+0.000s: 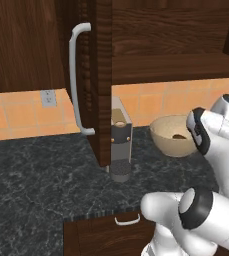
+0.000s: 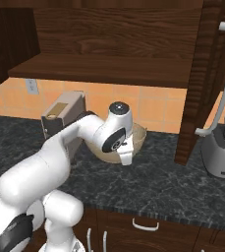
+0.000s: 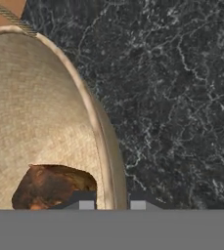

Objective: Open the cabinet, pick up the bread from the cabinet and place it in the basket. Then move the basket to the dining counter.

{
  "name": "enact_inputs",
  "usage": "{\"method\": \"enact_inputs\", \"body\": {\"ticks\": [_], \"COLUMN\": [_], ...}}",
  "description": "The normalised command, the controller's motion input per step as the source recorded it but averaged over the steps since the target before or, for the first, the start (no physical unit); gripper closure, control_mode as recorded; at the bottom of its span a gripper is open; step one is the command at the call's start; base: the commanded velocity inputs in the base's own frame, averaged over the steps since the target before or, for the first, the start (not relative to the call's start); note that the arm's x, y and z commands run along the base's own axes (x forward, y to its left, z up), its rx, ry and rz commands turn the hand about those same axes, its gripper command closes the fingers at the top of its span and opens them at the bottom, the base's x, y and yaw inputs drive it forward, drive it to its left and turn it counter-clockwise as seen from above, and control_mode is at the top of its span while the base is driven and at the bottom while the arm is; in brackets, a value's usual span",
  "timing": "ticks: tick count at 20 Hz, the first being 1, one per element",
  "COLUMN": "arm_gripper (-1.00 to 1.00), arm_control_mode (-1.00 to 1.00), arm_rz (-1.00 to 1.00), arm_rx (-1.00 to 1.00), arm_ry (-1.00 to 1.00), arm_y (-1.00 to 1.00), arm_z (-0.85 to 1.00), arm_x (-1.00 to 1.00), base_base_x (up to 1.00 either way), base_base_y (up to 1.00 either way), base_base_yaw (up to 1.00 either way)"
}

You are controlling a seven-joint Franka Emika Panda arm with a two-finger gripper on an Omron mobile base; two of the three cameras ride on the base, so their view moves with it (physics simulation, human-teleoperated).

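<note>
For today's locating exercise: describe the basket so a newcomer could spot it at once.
Start at the open cabinet door above the black granite counter. Right of the coffee machine beneath it sits the basket, against the orange tiles. It alone is a round tan bowl, holding the dark brown bread.

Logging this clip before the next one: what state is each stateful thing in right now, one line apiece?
cabinet: door swung open.
bread: lying inside the basket.
basket: upright on the black granite counter, its rim between the fingertips.
gripper: straddling the basket rim, open or shut unclear.
drawer: closed.
toaster: upright on the counter.
</note>
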Motion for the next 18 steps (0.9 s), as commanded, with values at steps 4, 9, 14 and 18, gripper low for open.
{"method": "enact_inputs", "body": {"ticks": [4, 9, 14, 18], "arm_gripper": [1.00, 1.00, 1.00, 1.00], "arm_control_mode": [-1.00, -1.00, -1.00, -1.00], "arm_rz": [-0.20, -0.16, -0.11, -0.12], "arm_rx": [0.00, 0.00, 0.00, 0.00], "arm_ry": [-0.02, -0.13, -0.14, -0.03], "arm_y": [0.07, 0.00, 0.11, 0.16], "arm_z": [0.44, 0.25, 0.43, 0.20], "arm_x": [-0.79, -1.00, -0.56, -0.20], "base_base_x": [0.00, 0.00, 0.00, 0.00], "base_base_y": [0.00, 0.00, 0.00, 0.00], "base_base_yaw": [0.00, 0.00, 0.00, 0.00]}}
